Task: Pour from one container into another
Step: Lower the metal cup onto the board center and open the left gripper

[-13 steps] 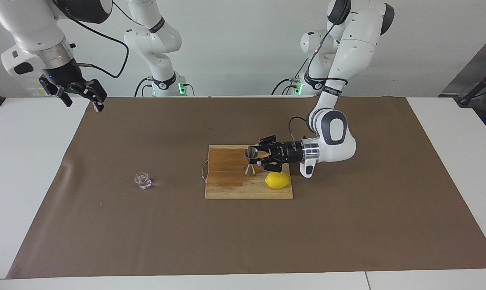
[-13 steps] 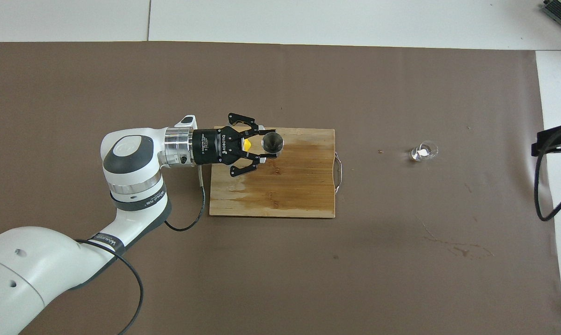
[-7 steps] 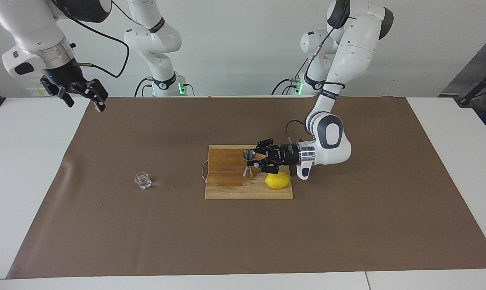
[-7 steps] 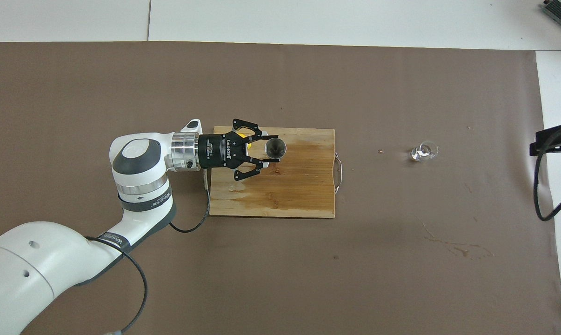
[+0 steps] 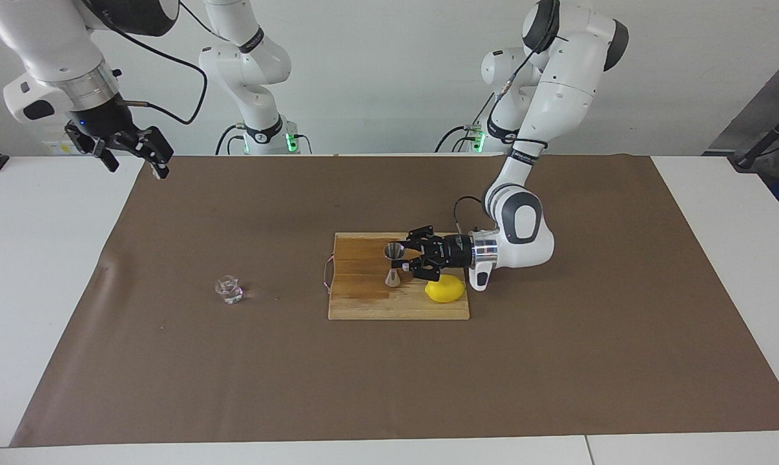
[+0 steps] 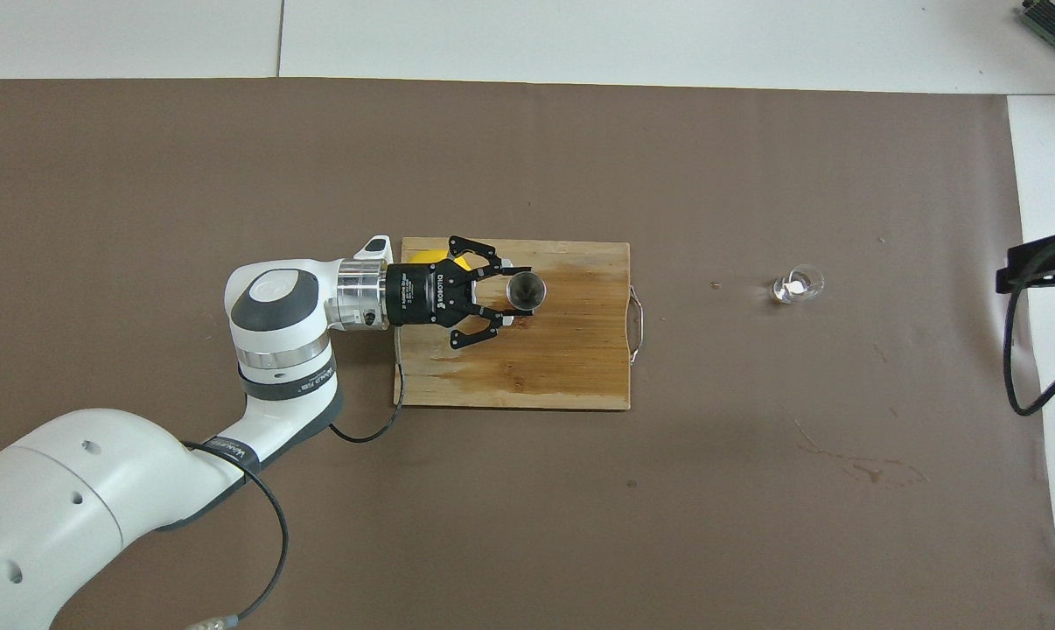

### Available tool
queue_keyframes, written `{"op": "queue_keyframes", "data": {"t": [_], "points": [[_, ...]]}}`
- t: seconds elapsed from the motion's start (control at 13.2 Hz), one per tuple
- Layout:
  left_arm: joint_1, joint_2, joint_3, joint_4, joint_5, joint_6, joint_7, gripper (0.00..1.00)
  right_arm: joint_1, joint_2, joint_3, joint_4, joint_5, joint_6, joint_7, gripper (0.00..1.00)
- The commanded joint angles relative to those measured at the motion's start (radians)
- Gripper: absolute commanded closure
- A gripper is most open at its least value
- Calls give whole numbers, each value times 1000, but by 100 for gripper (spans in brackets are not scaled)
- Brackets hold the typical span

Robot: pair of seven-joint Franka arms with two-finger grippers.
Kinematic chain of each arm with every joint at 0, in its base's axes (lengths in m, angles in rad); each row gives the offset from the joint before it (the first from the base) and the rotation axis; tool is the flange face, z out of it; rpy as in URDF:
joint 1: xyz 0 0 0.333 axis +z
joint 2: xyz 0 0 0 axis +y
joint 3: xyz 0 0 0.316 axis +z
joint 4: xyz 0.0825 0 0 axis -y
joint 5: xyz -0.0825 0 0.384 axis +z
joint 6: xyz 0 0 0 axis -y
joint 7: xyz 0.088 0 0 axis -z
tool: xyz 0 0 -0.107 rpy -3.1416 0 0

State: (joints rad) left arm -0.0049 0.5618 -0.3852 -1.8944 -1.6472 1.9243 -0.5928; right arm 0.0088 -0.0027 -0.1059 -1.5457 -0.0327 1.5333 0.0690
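We are clamping our left gripper [image 5: 404,259] on the small silvery hourglass-shaped steel jigger [image 5: 394,265], upright over the wooden cutting board [image 5: 363,300]; our right gripper [image 5: 131,152] is waiting, fingers apart.

White arms, grey joint caps, silver wrist rings; black linkage left claw [image 5: 407,258]; black cables; green base lights.

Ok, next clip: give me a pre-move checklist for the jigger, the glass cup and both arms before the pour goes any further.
1. Left gripper shut on the jigger around its upper cup: ok.
2. Jigger upright, over the cutting board: ok.
3. Jigger clear of the lemon beside it: ok.
4. Glass cup upright on the brown mat, toward the right arm's end: ok.
5. Glass cup held for pouring: not ok, nothing grips it.
6. Right gripper open, waiting above the table's edge, far from the cup: ok.
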Motion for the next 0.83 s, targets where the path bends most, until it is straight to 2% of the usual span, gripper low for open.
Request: {"op": "queue_keyframes", "data": {"t": [0.0, 0.76], "points": [[-32, -8, 20, -14, -28, 9, 2, 54, -4, -2, -5, 1, 20, -13, -25, 0], [-47, 0, 35, -15, -25, 55, -12, 54, -3, -2, -5, 1, 17, -15, -25, 0]]}}
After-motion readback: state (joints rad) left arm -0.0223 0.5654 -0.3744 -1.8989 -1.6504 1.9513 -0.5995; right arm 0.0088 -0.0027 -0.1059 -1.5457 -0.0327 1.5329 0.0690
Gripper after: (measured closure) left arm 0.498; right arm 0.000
